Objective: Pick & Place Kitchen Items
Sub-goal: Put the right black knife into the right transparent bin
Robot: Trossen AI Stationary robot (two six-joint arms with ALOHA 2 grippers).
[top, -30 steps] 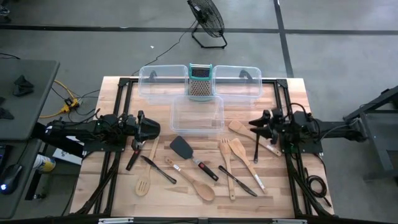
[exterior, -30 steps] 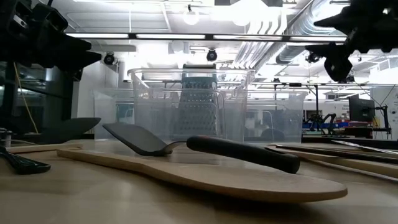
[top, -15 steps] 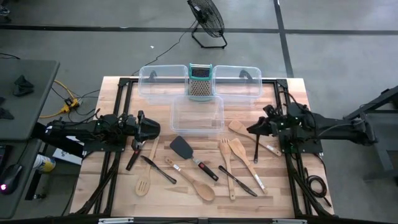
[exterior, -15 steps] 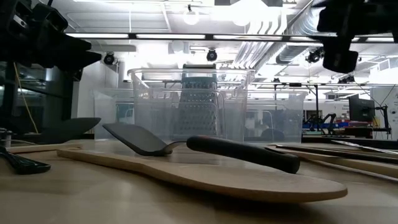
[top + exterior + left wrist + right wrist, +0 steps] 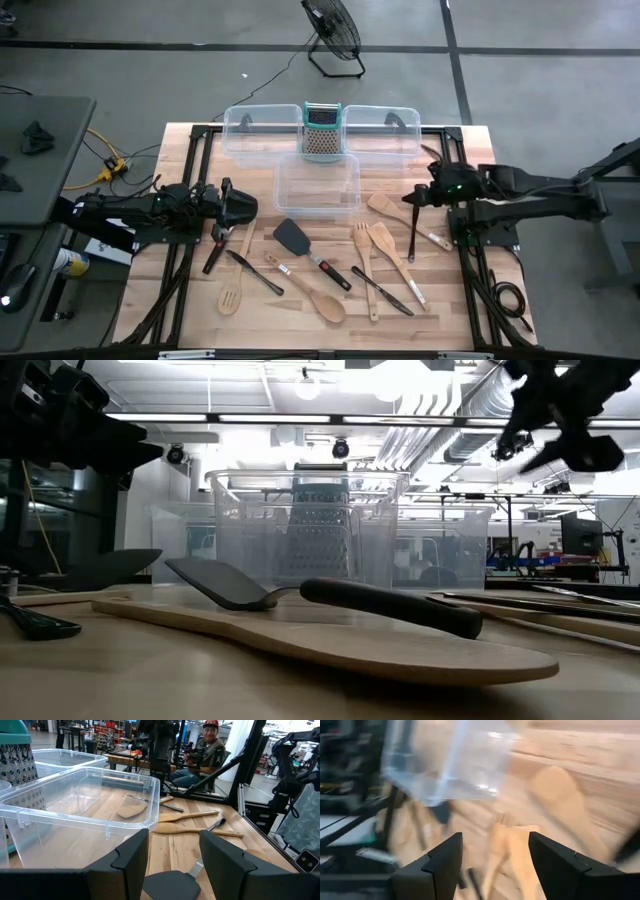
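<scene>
The kitchen items lie flat on the wooden table: a black turner (image 5: 290,237), wooden spoons (image 5: 320,298) (image 5: 385,205), a slotted wooden spoon (image 5: 232,290), a wooden fork (image 5: 362,250), a wooden spatula (image 5: 385,245) and several black-handled tools (image 5: 412,225). My left gripper (image 5: 238,207) (image 5: 173,855) is open and hovers well above the table's left, with the turner's head (image 5: 172,885) just in front of it. My right gripper (image 5: 415,195) (image 5: 495,855) is open, raised above the utensils on the right, and touches nothing.
Three clear plastic bins stand toward the far edge: two side by side (image 5: 262,135) (image 5: 382,135) and one in front of them (image 5: 317,185). A teal-topped grater (image 5: 321,131) stands between the far two. A person (image 5: 210,750) sits beyond the table.
The right arm has stretched out from its folded pose. Its gripper has turned and tipped over the utensils at the table's right, staying open. Nothing on the table has moved.
</scene>
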